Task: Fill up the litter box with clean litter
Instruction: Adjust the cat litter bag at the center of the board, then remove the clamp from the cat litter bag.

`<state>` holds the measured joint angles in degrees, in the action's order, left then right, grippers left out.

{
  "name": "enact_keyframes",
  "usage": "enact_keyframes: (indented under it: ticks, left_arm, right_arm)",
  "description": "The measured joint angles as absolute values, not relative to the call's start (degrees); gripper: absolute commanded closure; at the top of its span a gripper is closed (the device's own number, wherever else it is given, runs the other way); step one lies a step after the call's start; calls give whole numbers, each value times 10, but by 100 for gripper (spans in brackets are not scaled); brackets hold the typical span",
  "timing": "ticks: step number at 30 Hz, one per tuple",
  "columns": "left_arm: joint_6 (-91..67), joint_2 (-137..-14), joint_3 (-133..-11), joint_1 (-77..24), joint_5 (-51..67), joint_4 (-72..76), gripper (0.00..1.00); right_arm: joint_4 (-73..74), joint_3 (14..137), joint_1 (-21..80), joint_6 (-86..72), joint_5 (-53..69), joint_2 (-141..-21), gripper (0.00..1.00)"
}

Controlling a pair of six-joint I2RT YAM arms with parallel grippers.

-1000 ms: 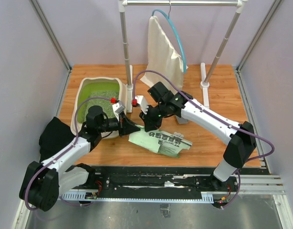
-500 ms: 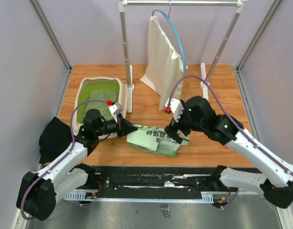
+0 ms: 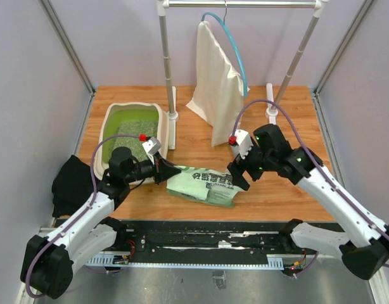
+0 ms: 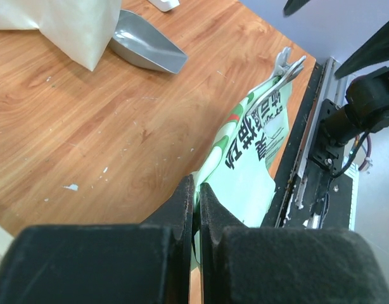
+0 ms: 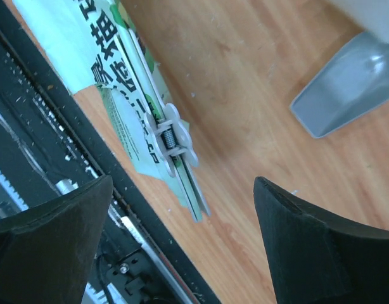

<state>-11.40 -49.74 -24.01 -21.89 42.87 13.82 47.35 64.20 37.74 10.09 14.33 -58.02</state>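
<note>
Right, top camera first. The left gripper (image 3: 173, 171) has its jaws squeezed together on the left edge of the green bag (image 3: 207, 185), a glossy printed pouch standing upright on the wooden table (image 3: 201, 123). The litter box (image 3: 132, 105) sits behind those jaws, back past the wrist. It is a rounded beige plastic tray with a raised rim and a lime-green inside. The clean litter (image 3: 134, 134) lies in it as a loose, speckled grey-green patch that leaves part of the green floor bare. The right gripper (image 3: 237, 178) hovers at the bag's opposite end with its jaws spread wide and nothing between them, well apart from the litter box.

Over to the left wrist camera. The two black fingers meet almost flush, and the thin green film of the bag runs up into the seam between them. Ahead of the jaws the bag stretches away, crumpled and printed with dark characters. Beyond it, off to the left, lies a smooth grey metal scoop (image 4: 147, 45).

Now the right wrist camera. Both dark fingers stand far apart at the frame's lower corners. Between and ahead of them is the bag's end, pinched by a pale plastic spring clip (image 5: 171, 136). The scoop's open mouth lies ahead to the right.
</note>
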Motion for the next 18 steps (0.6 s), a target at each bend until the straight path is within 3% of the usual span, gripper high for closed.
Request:
enact_keyframes:
  ticks: [12,18]
  left_arm:
    - [-113,-485,-240,-219,429,121,99]
    - [-107,-486,-244,-219,429,116,100]
  right_arm:
    - [450,635,362,126,249,-634,20]
    - [438,634,362,142,257,-664,38]
